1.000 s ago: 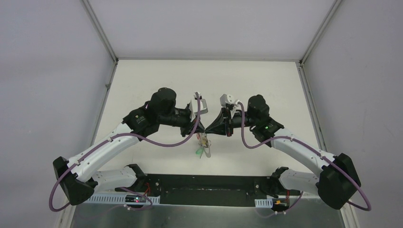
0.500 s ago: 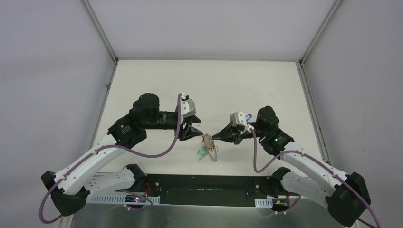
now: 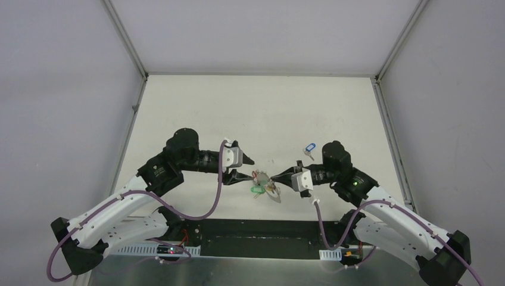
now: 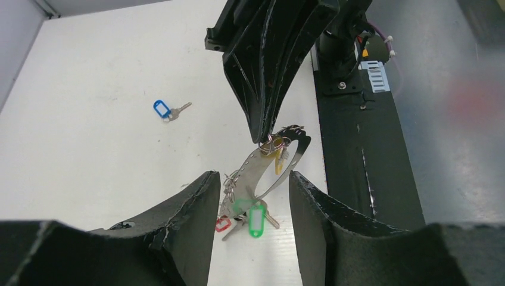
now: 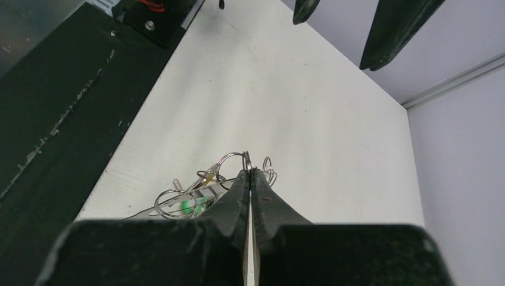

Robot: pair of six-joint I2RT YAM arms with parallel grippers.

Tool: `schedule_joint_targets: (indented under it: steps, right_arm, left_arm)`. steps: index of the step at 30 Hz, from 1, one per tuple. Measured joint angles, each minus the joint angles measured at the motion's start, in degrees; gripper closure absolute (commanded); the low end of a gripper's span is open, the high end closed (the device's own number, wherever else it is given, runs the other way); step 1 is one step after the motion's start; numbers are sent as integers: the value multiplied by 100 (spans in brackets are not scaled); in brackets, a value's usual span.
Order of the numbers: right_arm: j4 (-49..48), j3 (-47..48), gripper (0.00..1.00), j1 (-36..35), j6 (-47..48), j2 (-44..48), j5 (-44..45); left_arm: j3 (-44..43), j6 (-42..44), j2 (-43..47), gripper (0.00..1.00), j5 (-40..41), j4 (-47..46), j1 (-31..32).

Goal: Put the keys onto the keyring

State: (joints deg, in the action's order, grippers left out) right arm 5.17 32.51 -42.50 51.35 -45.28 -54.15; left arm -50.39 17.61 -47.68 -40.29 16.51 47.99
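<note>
Because the work sits over the near middle of the white desk (image 3: 256,107), the left arm (image 3: 131,199) and the right arm (image 3: 387,205) both lean inward there, tip facing tip.

The right hand (image 3: 279,177) has its fingers pressed together on the keyring (image 4: 250,170), pinching it at its top so the loop hangs free below. That seems meant to keep the ring steady and open to the other side. The left hand (image 3: 243,167) stands with its fingers apart and nothing between them, just beside the ring and pointed at it. I judge it is placed to help with the ring or to go for another key.

The keyring is a broad silvery band, held well above the desk near its front edge. Several keys (image 4: 241,221) dangle from its lower end. Among them show a green tag (image 4: 256,217), a red tag (image 4: 222,224) and, higher up by the pinch, a yellow tag (image 4: 278,162).

One blue-tagged key (image 3: 308,149) lies alone on the desk, well apart from the ring and behind the right hand. It is not yet threaded, so the task looks nearly but not wholly done.
</note>
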Motion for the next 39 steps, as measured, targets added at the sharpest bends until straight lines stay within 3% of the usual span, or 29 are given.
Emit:
schedule_joint_targets:
  steps: [7, 14, 18, 28, 34, 39]
  right_arm:
    - [634, 39, 100, -131, 986, 173, 476]
    - [752, 170, 100, -153, 741, 188, 693]
    - [367, 221, 100, -160, -348, 140, 977]
    - [-1305, 55, 100, -162, -4074, 59, 2221]
    - [-1423, 59, 100, -162, -6030, 0, 3154]
    - [-1320, 70, 100, -160, -6951, -227, 3248]
  left_arm:
    - [9, 433, -127, 52, -105, -168, 160]
    - [9, 459, -260, 54, -81, -284, 234]
    - [9, 160, -382, 55, 142, -358, 269]
    - [9, -614, -562, 59, 892, -452, 271]
    - [15, -699, -555, 59, 1239, -463, 271]
    - [39, -688, -544, 62, 1397, -463, 271]
